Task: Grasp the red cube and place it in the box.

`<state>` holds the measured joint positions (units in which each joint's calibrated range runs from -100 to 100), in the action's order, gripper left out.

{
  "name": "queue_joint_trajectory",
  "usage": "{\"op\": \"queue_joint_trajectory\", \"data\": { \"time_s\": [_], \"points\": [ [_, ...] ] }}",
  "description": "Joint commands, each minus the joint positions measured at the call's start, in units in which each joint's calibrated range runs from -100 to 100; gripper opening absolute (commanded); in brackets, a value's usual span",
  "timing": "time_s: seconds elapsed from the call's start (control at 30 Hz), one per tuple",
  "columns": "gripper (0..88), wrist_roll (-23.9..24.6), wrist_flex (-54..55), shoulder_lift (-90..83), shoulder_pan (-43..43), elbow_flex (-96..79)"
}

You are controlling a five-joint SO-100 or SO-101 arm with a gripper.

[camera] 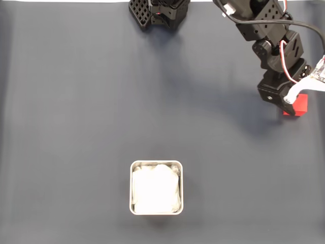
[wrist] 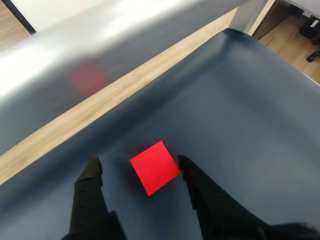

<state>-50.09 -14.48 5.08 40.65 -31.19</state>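
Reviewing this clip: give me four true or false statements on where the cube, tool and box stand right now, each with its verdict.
1. The red cube lies on the mat between the open fingers of the tool. True.
2. The red cube is already inside the box. False: it is on the mat, far from the box in the fixed view.
3. The box holds a white lining. True.
4. The tool is shut on the cube and lifting it. False: there is a gap on one side and the cube rests on the mat.
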Motion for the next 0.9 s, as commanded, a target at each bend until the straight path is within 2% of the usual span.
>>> {"op": "queue_joint_trajectory", "data": {
  "time_s": [0.0,0.87],
  "points": [
    [35.7,0.0,0.2,-3.0,-0.2,0.4],
    [35.3,1.2,-1.8,-7.5,1.7,-2.9]
  ]
}}
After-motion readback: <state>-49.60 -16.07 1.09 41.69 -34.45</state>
